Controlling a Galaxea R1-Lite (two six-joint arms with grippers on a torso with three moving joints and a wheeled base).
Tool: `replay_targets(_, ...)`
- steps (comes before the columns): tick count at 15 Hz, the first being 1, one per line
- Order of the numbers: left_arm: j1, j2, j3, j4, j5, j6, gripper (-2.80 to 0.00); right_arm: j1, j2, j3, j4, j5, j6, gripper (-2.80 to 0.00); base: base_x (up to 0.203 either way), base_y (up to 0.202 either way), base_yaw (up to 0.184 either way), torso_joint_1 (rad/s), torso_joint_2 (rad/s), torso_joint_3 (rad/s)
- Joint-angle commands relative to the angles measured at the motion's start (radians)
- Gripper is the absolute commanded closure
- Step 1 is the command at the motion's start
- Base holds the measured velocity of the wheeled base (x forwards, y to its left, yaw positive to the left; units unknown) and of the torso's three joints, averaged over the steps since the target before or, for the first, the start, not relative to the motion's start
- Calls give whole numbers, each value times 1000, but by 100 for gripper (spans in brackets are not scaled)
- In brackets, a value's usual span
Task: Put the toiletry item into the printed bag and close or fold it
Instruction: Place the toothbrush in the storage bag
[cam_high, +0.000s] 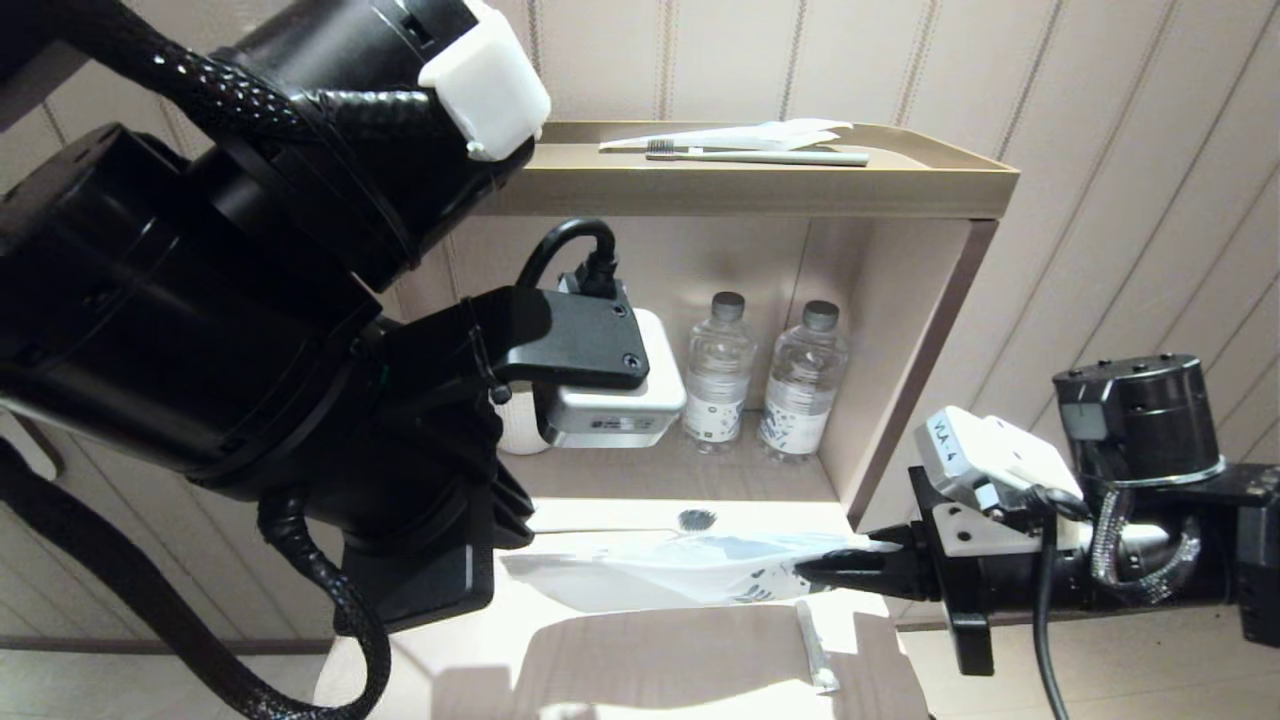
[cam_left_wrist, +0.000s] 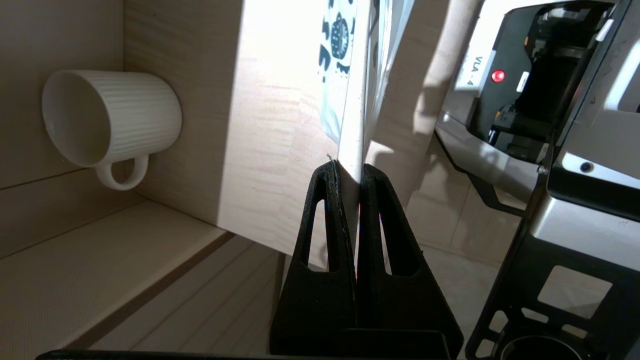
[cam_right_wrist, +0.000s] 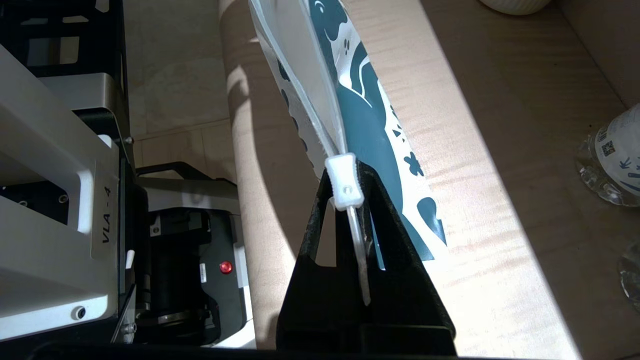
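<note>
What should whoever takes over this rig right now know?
Left tool: shut on the white toothbrush, aimed at the bag.
Right tool: shut on the bag's zipper end, holding it above the counter.
Done: both items gripped.
Cannot tell how far in the toothbrush is.
Left: finish inserting, let go, close the bag.
Shelf toothbrush: leave.
</note>
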Motion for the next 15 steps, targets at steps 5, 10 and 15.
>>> replay_targets(5, -9, -30, -1, -22, 34, 2, 0, -1, 14, -3, -3, 5, -4, 0, 0, 0, 0, 0, 0, 0)
replay_targets(10, -59, -30, -1, -38, 35, 0, 0, -7, 27, -9, -2, 5, -4, 0, 0, 0, 0, 0, 0, 0)
replay_targets(15, -93, -17, 8, -19, 35, -4, 0, -8, 27, -12, -2, 5, -2, 0, 0, 0, 0, 0, 0, 0)
